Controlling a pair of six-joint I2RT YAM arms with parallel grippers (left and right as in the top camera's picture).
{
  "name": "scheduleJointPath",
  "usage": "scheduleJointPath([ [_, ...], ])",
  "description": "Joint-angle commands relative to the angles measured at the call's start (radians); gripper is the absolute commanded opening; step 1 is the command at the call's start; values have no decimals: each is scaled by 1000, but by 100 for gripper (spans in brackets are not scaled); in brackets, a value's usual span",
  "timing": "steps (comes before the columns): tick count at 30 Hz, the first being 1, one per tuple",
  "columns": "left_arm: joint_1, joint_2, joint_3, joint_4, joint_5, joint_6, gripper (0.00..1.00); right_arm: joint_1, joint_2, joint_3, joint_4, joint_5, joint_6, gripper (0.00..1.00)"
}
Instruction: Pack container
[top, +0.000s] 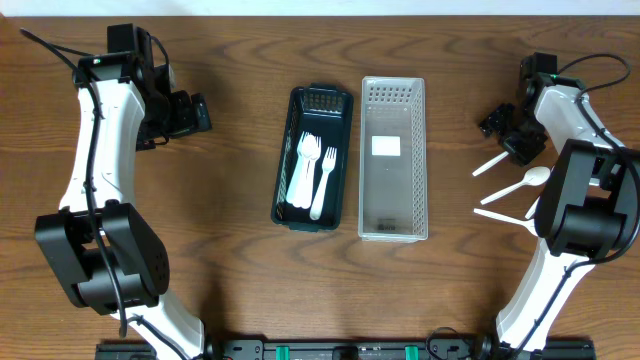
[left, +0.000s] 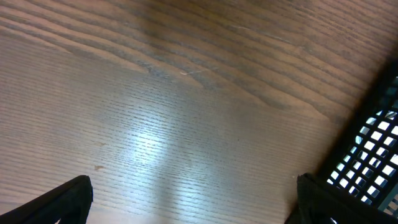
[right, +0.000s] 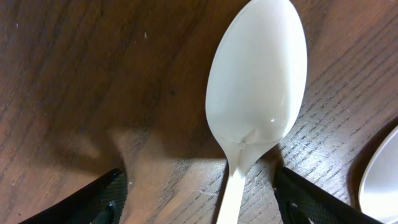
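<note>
A black slotted container (top: 343, 150) in the table's middle holds white plastic forks (top: 312, 170). A clear slotted basket (top: 393, 225) stands right of it, with only a white label inside. Several white utensils lie at the right: one (top: 490, 165) reaches under my right gripper (top: 503, 130), with a spoon (top: 522, 184) and other utensils (top: 505, 215) nearer the front. In the right wrist view my right gripper (right: 199, 179) is open, its fingers straddling the handle of a white spoon (right: 258, 81) that lies on the table. My left gripper (top: 185, 112) is open and empty over bare wood.
In the left wrist view the gripper (left: 194, 183) hangs over bare wood, with a corner of the black container (left: 373, 149) at the right edge. A second spoon's bowl (right: 382, 180) shows at the right wrist view's edge. The table is dark wood.
</note>
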Motion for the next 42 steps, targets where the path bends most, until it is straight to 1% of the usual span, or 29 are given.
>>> scheduleJointPath([
  [1, -1, 6, -4, -3, 3, 17, 98, -7, 25, -18, 0, 6, 5, 76],
  [2, -1, 6, -4, -3, 3, 17, 98, -7, 25, -27, 1, 6, 5, 67],
  [5, -1, 6, -4, -3, 3, 17, 98, -8, 25, -50, 3, 6, 5, 47],
  [9, -1, 6, -4, -3, 3, 17, 98, -8, 25, -63, 1, 6, 5, 42],
  [14, -1, 6, -4, -3, 3, 17, 98, -7, 25, -63, 1, -1, 5, 24],
  [17, -1, 6, -4, -6, 3, 18, 98, -7, 25, -63, 1, -6, 5, 17],
  [21, 0, 6, -4, -7, 3, 17, 98, -7, 25, -63, 2, -10, 5, 3],
  [22, 0, 6, -4, -7, 3, 18, 98, -7, 25, -63, 2, -12, 5, 1],
  [28, 0, 6, -4, -7, 3, 18, 98, -4, 12, -39, -5, -12, -6, 1],
  [31, -1, 6, -4, -7, 3, 18, 98, 9, -26, -1, -28, -12, -56, 1],
  [37, -1, 6, -4, -7, 3, 26, 98, 79, -159, 143, -135, -12, -196, 1],
  [42, -1, 6, -4, -7, 3, 29, 98, 212, -271, 251, -220, -13, -329, 1],
])
